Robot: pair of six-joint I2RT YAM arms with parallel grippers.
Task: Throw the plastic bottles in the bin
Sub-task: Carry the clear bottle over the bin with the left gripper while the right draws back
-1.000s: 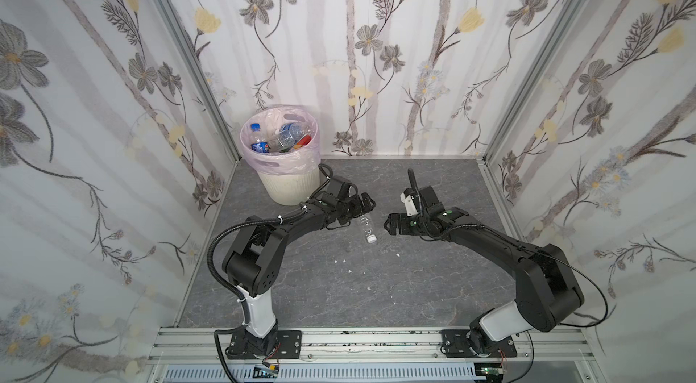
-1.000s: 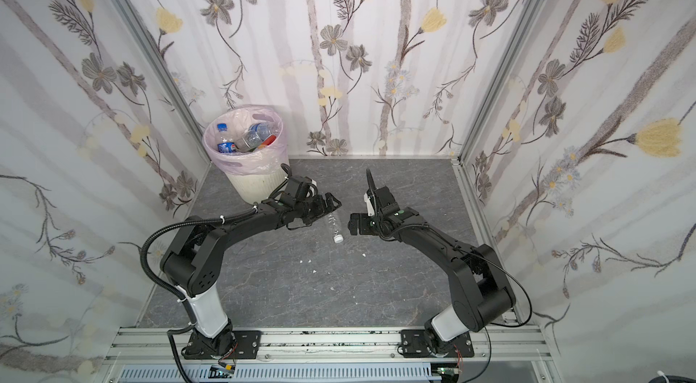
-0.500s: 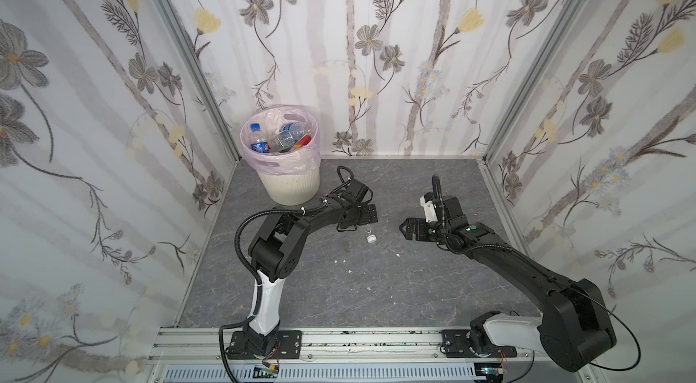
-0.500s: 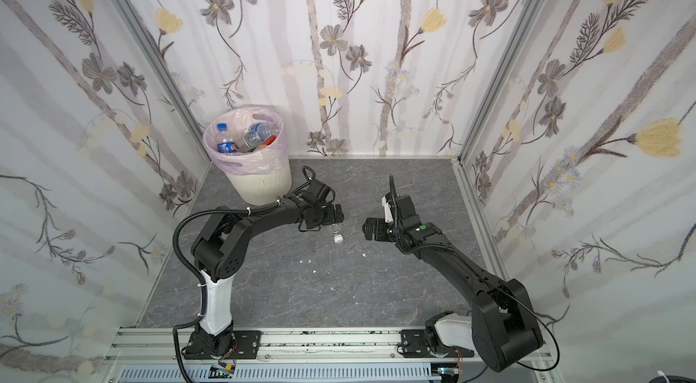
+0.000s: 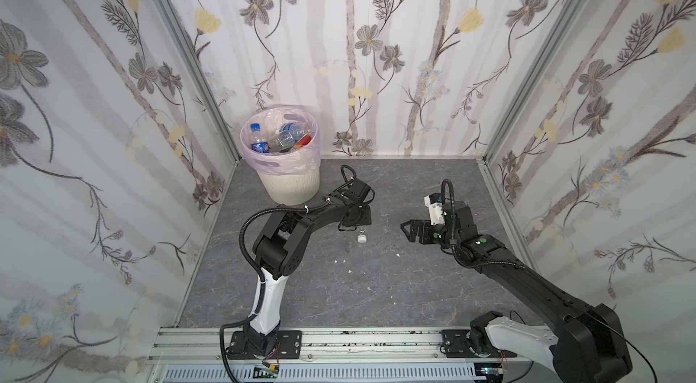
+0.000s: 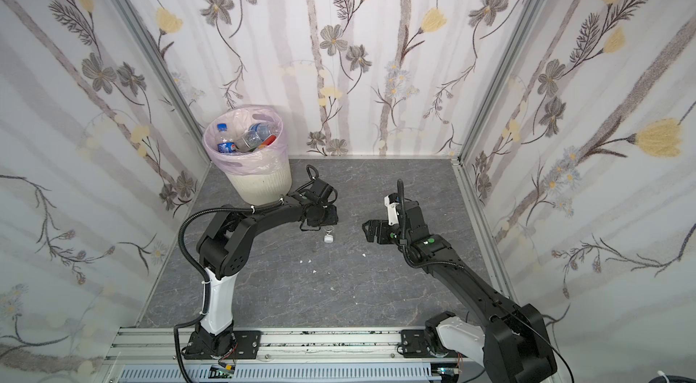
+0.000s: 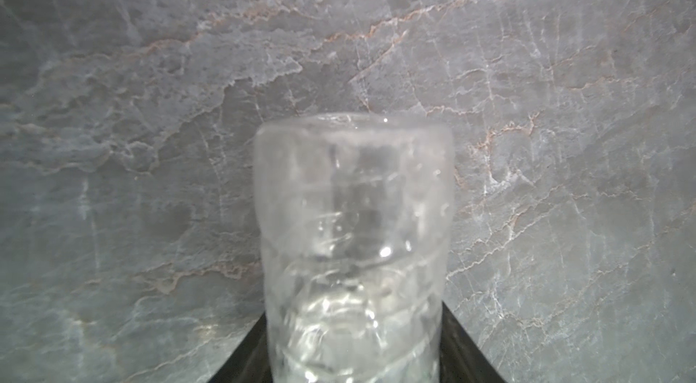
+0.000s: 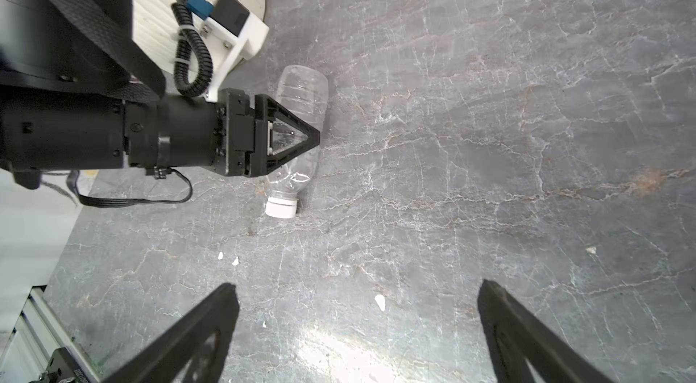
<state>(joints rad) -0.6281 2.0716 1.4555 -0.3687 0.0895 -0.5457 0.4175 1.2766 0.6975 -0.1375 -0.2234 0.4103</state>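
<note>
Clear bottle [image 8: 301, 93], white cap [image 8: 280, 208]: lying on the desk [image 5: 376, 287], my left end effector [image 8: 314, 133] clenched across its body. My right end effector [image 8: 357, 285]: spread wide, empty, well apart from it. Bin [image 5: 290, 189]: back-left corner, several bottles [image 5: 280, 138] inside.

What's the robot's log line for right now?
left gripper: shut on clear bottle lying on table | right gripper: open, empty | bin: several bottles inside
</note>
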